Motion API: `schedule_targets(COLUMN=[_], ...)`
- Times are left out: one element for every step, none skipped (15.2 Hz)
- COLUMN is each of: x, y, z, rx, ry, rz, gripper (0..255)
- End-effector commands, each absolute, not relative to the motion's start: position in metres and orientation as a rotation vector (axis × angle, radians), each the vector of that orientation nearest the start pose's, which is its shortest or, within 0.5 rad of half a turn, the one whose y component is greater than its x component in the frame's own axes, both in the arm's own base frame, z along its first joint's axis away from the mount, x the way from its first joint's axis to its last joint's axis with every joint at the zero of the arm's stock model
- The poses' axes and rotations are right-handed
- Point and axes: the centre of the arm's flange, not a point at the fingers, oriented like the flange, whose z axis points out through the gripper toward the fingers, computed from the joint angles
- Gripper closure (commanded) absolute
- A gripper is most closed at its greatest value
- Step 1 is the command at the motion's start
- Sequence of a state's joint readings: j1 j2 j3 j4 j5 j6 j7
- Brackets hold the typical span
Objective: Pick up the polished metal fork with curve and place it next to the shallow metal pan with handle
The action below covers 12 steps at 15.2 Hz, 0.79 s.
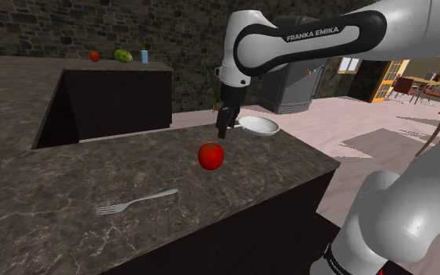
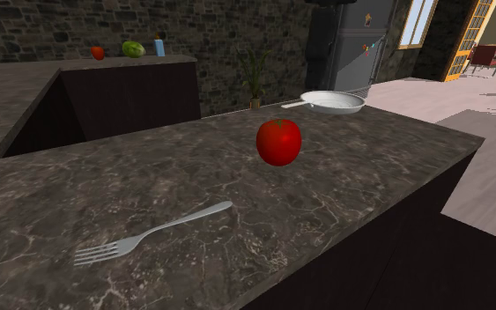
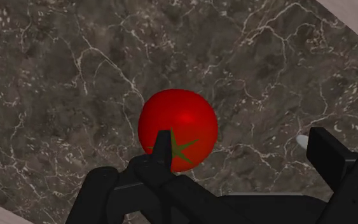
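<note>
Fork (image 1: 136,201) lies flat on the dark marbled counter (image 1: 46,180), close to the front edge. Its tines point toward the shoulder view's left, and its handle runs up and right toward the tomato (image 1: 210,155). Nothing touches it.

The pan (image 1: 259,125) (drawn pale, nearly white) sits at the counter's far corner, well apart from the fork. In the second exterior view its handle points to that view's left. The tomato stands between the two, nearer the fork.

The gripper (image 1: 223,134) hangs above the far part of the counter. In the shoulder view it is just left of the pan and beyond the tomato, far from the fork. In the wrist view its fingers (image 3: 327,156) stand apart with part of the tomato and some counter between them. The tomato lies below, beside one finger, not clasped.
</note>
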<state>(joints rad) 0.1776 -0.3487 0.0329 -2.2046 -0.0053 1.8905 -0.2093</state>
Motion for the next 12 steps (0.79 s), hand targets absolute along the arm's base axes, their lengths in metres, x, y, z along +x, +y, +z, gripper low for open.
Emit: schedule_targets(x=[0.458, 0.465, 0.471, 0.477, 0.482, 0.487, 0.492, 0.497, 0.502, 0.506, 0.510, 0.513], y=[0.114, 0.124, 0.134, 0.145, 0.155, 0.165, 0.176, 0.187, 0.197, 0.208, 0.220, 0.231], z=[0.513, 0.507, 0.502, 0.496, 0.491, 0.485, 0.480, 0.474, 0.469, 0.463, 0.457, 0.452], rx=[-3.067, -3.056, -3.044, -3.032, -3.020, -3.007, -2.994, -2.980, -2.966, -2.951, -2.936, -2.921], ry=[-0.734, -0.771, -0.808, -0.844, -0.881, -0.917, -0.953, -0.989, -1.025, -1.061, -1.096, -1.131], rz=[-0.055, -0.055, -0.054, -0.054, -0.053, -0.053, -0.053, -0.052, -0.052, -0.051, -0.051, -0.050], gripper=[0, 0, 0, 0, 0, 0, 0, 0, 0, 0, 0, 0])
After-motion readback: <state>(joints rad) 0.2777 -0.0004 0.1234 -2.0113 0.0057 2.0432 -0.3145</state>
